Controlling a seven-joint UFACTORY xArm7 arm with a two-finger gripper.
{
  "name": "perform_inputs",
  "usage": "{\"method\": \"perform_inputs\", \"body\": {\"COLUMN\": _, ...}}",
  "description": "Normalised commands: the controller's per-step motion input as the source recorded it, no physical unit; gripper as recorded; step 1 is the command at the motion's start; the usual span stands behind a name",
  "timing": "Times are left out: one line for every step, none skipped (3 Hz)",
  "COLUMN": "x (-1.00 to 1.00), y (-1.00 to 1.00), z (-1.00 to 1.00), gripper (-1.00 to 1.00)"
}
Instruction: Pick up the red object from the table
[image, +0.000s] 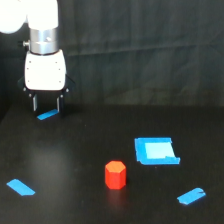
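Observation:
The red object (115, 175) is a small orange-red hexagonal block standing upright on the black table (75, 160), near the front centre. My gripper (46, 104) hangs at the exterior view's upper left, far from the block and above a blue tape strip. Its two thin fingers (34, 103) point down with a gap between them and nothing held.
A blue patch lies just right of and behind the block. Blue tape strips lie at the back left (47, 115), the front left (21, 187) and the front right (191, 196). A dark curtain closes off the back.

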Motion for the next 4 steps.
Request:
{"method": "perform_inputs", "body": {"x": 0.09, "y": -0.20, "z": 0.02, "gripper": 1.00}}
{"method": "perform_inputs", "body": {"x": 0.37, "y": -0.86, "z": -0.18, "gripper": 0.93}}
{"method": "perform_inputs", "body": {"x": 0.70, "y": -0.92, "z": -0.14, "gripper": 1.00}}
{"method": "perform_inputs", "body": {"x": 0.76, "y": -0.94, "z": -0.21, "gripper": 0.93}}
